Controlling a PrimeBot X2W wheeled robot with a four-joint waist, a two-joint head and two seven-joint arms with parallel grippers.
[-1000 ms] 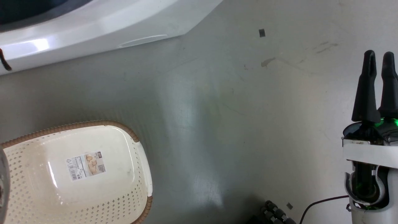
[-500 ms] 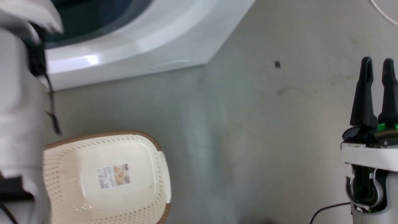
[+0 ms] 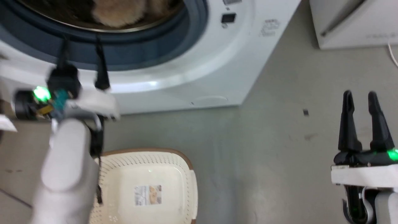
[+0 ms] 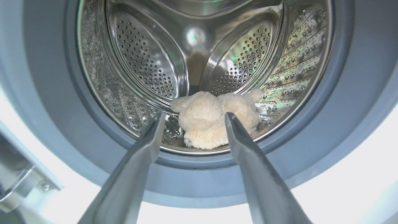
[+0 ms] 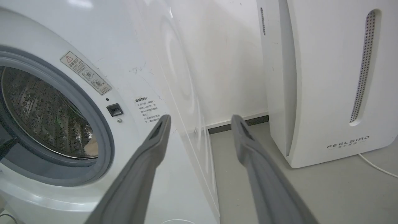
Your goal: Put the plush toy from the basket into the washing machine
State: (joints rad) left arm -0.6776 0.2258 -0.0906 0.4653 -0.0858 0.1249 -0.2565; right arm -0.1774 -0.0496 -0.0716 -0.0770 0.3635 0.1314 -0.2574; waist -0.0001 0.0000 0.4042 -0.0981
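- A tall white appliance lettered "FEELBIRD" [image 5: 326, 77] is standing on the grey floor [image 3: 264, 161] just beside the big white front-loading washing machine [image 3: 199, 77]. A thin white cable [image 5: 376, 166] is trailing past its foot.
- The right gripper [image 3: 359, 95] is hanging over bare floor to the machine's right, well apart from the porthole. Its jaws are standing apart and gripping nothing.
- The left gripper [image 4: 194, 116] is pointing straight into the round grey-gasketed porthole, its jaws standing apart and holding nothing.
- In the head view the pale left forearm [image 3: 67, 174] is covering the left part of the basket.
- The cream-white perforated plastic laundry basket with the brown woven-look rim [image 3: 146, 151] is sitting on the floor in front of the machine. Its smooth bottom and printed label [image 3: 148, 195] are showing.
- The fluffy beige plush toy [image 4: 214, 121] is lying on the bottom of the shiny steel perforated drum [image 4: 140, 62], near its front lip and free of the jaws. Its small white tag [image 4: 262, 109] is sticking out on one side.
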